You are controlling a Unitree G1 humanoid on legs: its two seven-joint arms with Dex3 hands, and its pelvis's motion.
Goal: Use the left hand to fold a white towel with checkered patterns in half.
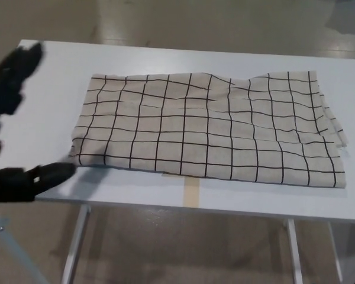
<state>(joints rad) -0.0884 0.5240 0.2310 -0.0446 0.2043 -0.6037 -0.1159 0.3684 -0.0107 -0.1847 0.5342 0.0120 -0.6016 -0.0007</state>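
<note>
Now, fig.: my left hand point(12, 118) is approaching the towel's left short edge, w/ nothing in its grasp.

Fingers are spread wide, thumb low by the table point(47, 77) front edge, upper fingers blurred above; the hand is empty. Towel point(207, 127) is lying flat w/ its long axis running left–right across the table, its near-left corner just beside my thumb tip. Right hand is not showing, so the left is nearer. I'm judging the fold as going left edge over to right.
</note>
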